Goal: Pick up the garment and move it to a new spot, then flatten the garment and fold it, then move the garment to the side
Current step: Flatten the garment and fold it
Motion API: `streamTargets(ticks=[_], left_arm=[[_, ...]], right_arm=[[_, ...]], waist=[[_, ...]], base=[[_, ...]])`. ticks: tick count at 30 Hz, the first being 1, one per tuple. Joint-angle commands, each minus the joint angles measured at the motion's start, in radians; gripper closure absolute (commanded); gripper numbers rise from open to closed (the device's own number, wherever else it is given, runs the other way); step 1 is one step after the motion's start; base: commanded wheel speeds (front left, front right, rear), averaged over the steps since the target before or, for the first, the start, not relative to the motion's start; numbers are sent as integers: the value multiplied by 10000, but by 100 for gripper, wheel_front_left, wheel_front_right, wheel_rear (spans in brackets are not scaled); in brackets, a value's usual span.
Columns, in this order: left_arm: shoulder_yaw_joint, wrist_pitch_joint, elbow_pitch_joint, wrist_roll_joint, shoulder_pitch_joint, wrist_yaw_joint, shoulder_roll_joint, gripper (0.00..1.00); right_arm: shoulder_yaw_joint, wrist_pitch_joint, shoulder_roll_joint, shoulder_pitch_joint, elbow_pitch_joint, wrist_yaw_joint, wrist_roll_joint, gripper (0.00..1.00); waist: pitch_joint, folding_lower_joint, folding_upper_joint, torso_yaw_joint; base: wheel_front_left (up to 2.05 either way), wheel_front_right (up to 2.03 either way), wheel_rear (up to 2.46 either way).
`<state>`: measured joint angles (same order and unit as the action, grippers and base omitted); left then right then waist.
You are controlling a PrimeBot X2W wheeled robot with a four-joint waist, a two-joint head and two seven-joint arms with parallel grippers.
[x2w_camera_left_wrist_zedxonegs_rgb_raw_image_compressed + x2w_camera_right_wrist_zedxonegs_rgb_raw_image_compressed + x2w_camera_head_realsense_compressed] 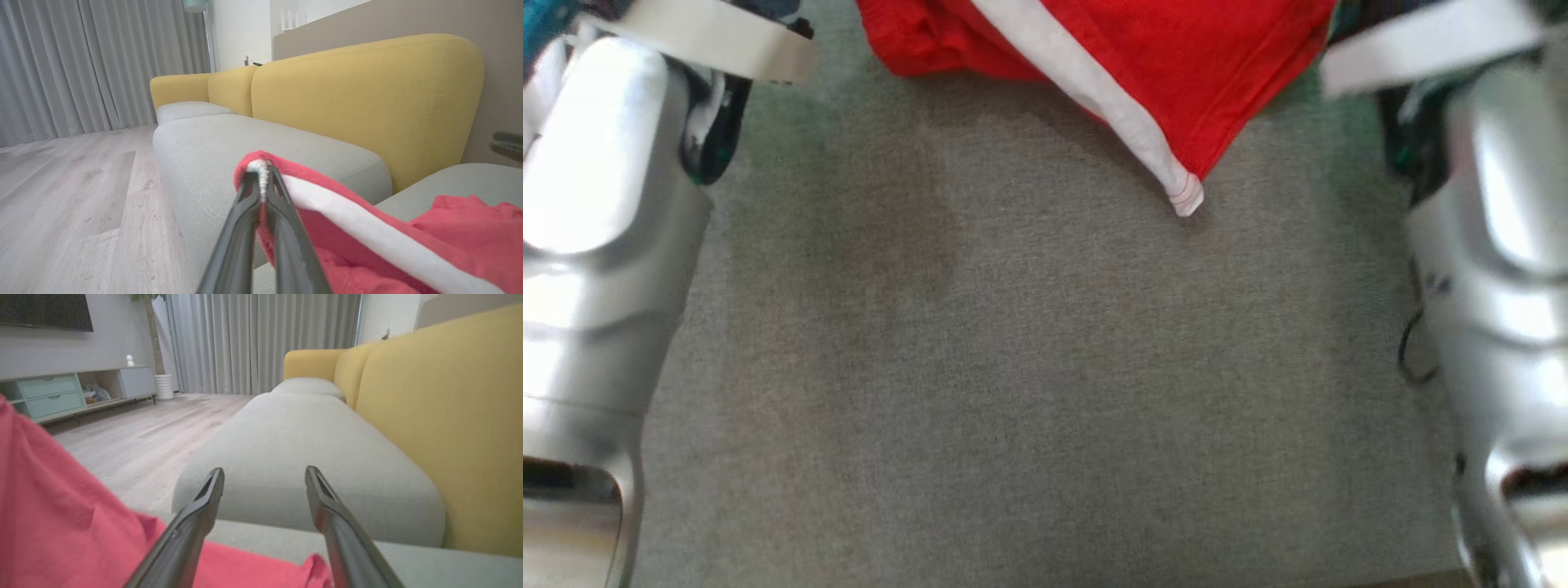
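The garment (1160, 73) is red with a white band and lies bunched at the far edge of the grey cushion in the head view, one white-tipped corner pointing toward me. My left gripper (261, 175) is shut on the garment (367, 228), pinching its white ribbed edge and holding that edge raised above the seat. The right gripper (264, 477) stands open with nothing between its fingers, hovering just above the seat, with the garment (61, 522) at its left and below it.
A grey sofa seat (1045, 367) spreads in front of me. Pale forearms (596, 204) flank it on both sides. Yellow backrests (367, 98) stand behind the seats, wood floor (69, 196) lies beside them, and a low cabinet (53, 394) lines the far wall.
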<state>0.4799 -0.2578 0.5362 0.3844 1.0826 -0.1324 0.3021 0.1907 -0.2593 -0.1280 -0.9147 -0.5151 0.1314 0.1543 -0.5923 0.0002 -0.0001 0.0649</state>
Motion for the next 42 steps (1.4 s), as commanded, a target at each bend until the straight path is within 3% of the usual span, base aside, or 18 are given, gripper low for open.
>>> streamTargets(ticks=[1,10,17,22,27,28,29,30,38,42], left_arm=[[-384,-40,-257,-107,519,18,418,100],[-812,-40,147,-430,725,18,450,100],[-866,-40,247,-529,614,18,552,100],[-793,-40,287,-539,636,17,608,100],[-598,-40,372,-531,672,17,625,100],[-571,-40,379,-519,663,17,627,100],[-532,-40,383,-506,652,17,632,100],[-484,-40,386,-505,644,17,650,100],[-339,-40,363,-451,655,17,816,100],[-240,-40,118,-440,762,17,848,100]], right_arm=[[158,-24,132,181,415,-7,56,0],[2520,-25,-459,2425,2203,-7,331,0],[4855,-25,-1249,2978,2761,-7,-7,0],[5318,-25,-1391,2618,2301,-7,-475,0],[5145,-25,-1325,2587,1569,-7,-764,0],[5013,-25,-1277,2582,1468,-7,-815,9],[4894,-25,-1229,2574,1460,-7,-895,91],[4799,-25,-1194,2584,1455,-7,-968,100],[4337,-25,-1184,2632,1777,-7,-1057,100],[3292,-25,-1452,2227,2335,-7,-706,100]], waist=[[-98,-2,1,-53],[-297,-2,1,125],[-263,-2,1,326],[-286,-2,1,393],[-210,-2,1,344],[-185,-2,1,338],[-163,-2,1,334],[-144,-2,1,333],[50,-2,1,362],[190,-2,1,461]], base=[[0,0,0],[0,0,0],[0,0,0],[0,0,0],[0,0,0],[0,0,0],[0,0,0],[0,0,0],[0,0,0],[0,0,0]])
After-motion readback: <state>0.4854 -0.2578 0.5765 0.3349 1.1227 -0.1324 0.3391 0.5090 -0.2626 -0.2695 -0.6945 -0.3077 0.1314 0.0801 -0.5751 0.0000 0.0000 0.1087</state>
